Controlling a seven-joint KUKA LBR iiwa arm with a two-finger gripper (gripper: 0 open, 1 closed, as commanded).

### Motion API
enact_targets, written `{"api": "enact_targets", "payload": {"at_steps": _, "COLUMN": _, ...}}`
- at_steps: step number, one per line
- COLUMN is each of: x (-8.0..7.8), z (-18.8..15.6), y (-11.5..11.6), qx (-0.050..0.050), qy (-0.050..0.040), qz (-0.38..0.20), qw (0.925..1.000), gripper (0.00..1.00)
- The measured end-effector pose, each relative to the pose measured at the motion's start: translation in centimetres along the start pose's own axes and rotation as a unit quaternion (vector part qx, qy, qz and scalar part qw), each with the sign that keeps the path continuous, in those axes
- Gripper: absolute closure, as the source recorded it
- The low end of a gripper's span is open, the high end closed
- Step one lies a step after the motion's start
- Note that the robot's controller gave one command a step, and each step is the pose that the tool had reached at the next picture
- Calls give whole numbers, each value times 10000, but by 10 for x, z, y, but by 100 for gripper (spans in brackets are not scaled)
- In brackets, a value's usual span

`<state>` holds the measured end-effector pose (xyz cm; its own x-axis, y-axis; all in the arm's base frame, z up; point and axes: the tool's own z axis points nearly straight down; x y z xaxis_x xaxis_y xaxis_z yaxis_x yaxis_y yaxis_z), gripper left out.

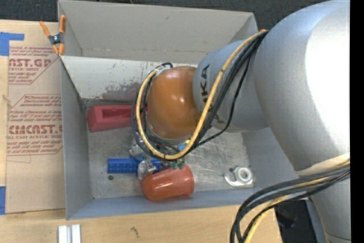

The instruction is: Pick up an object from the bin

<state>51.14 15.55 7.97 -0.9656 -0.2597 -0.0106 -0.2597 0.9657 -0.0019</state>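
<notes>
- Gripper (pixel 146 163) sits low in the grey metal bin (pixel 75 145), close to the front wall, under the arm's glossy orange dome-shaped wrist cover (pixel 170 102).
- Cover and cables hide the claw. Cannot tell whether it is apart, together or clamped on anything, so no grasp is confirmed.
- Nearest things:
  - the long blue studded plastic brick (pixel 121 166), flat on the floor, its right end running in under the gripper;
  - the smooth red-orange rounded plastic capsule (pixel 168 184), on its side against the front wall, its upper edge just beside the gripper.
- Well apart from the gripper:
  - the rose-red rectangular plastic block (pixel 111 116), by the left wall;
  - the small white ring-shaped piece (pixel 239 176), on the floor to the right.
- Judgement: the pick is one of the two near things, and the blue brick looks the better choice. Its sides are straight and parallel, and it is narrow enough to span.
- Close across the brick's short width, not along its length, and take it a little in from the end. A hold at the very tip would probably let it swing down.
- The capsule is round and glossy and would likely squirt out of a pinch. Avoid catching its edge together with the brick.
- Seat the claw down to floor level before closing, then lift straight up, clear of the capsule and the front wall.
</notes>
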Motion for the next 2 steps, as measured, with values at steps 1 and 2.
{"api": "enact_targets", "payload": {"at_steps": 1, "x": 0, "z": 0, "y": 0, "qx": -1, "qy": 0, "qz": 1, "qw": 10000, "gripper": 100}}
{"api": "enact_targets", "payload": {"at_steps": 2, "x": -7, "z": -124, "y": -2, "qx": -16, "qy": 45, "qz": -120, "qw": 9999, "gripper": 100}}
